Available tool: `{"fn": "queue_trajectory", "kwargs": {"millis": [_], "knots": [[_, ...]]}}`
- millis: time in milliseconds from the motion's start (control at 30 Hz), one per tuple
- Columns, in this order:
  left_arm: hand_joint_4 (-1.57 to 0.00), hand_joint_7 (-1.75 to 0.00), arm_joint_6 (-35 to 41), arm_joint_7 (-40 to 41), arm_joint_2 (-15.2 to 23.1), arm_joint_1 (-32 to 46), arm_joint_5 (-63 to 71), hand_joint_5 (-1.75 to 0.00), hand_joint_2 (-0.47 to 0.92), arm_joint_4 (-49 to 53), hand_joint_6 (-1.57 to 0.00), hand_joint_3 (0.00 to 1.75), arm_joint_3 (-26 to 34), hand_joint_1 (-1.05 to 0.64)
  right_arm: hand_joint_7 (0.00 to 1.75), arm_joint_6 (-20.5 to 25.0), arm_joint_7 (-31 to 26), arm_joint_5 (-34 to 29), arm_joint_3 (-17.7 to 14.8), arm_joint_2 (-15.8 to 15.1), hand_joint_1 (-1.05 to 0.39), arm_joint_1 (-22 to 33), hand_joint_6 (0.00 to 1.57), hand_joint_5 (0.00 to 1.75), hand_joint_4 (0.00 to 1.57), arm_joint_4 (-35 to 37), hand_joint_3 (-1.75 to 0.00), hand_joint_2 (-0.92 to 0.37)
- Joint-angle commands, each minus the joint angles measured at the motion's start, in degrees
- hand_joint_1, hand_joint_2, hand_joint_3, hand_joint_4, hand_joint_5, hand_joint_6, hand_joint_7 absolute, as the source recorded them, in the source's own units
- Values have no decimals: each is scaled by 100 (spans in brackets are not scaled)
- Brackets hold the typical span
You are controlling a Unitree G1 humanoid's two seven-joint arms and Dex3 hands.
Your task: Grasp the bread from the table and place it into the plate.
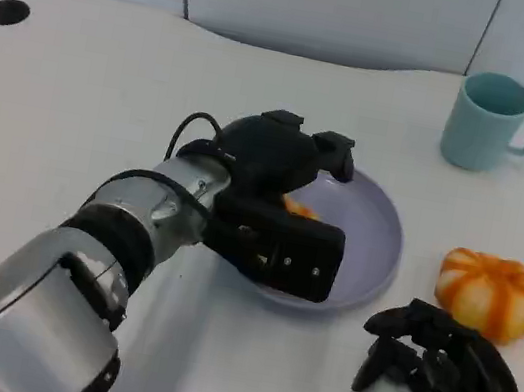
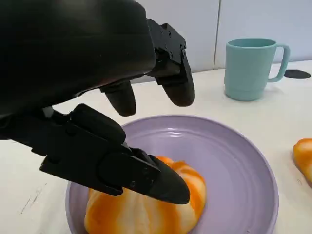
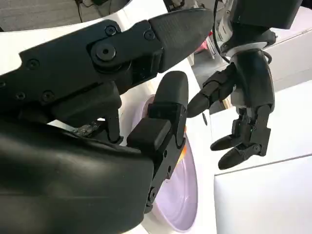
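The lilac plate (image 1: 375, 248) (image 2: 239, 161) lies mid-table, and an orange-and-white bread (image 2: 146, 207) (image 1: 297, 205) rests in its near-left part. My left hand (image 1: 273, 193) (image 2: 122, 97) hovers over that bread with its fingers spread above it; the thumb lies close over the loaf, and nothing is gripped. A second orange-striped bread (image 1: 491, 290) (image 2: 304, 156) sits on the table right of the plate. My right hand (image 1: 444, 375) (image 3: 122, 122) rests low at the front right, just before that second bread, with nothing in it. The right wrist view catches the left hand (image 3: 243, 83) over the plate (image 3: 181, 195).
A teal mug (image 1: 489, 119) (image 2: 251, 68) stands at the back right, beyond the plate. Dark round holes (image 1: 7, 11) mark the table's far corners. A grey wall panel runs along the table's back edge.
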Motion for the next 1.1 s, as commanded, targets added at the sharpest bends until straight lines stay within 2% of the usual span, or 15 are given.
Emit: {"fn": "queue_trajectory", "kwargs": {"millis": [33,900,933,967,1000,1100], "knots": [[0,-88,-17,-63,48,-120,-61,-121,92,-37,-10,2,49,-82,78,60,-14,-26,-20,-11,-50,101,80,142,69,93,-7,-92],[0,-88,-7,-202,40,-128,-85,-121,92,-23,-10,2,81,-82,79,59,-46,-45,-6,-23,-50,90,80,142,69,107,-7,-92],[0,-86,2,-307,35,-134,-112,-106,92,-13,-4,2,98,-86,78,58,-70,-63,1,-31,-52,82,80,143,69,116,-6,-92],[0,-86,-37,-445,73,-134,-180,-101,92,-22,-2,2,151,-87,78,89,-78,-61,-3,-44,-53,81,80,143,69,118,-6,-92],[0,-93,-131,-591,193,-119,-330,-100,92,-97,-1,3,280,-88,78,116,-128,-78,1,-64,-53,83,80,142,68,107,-6,-92],[0,-96,-264,-789,372,-84,-546,-91,92,-239,0,5,466,-89,79,150,-203,-102,11,-87,-52,91,80,140,69,80,-5,-92]]}}
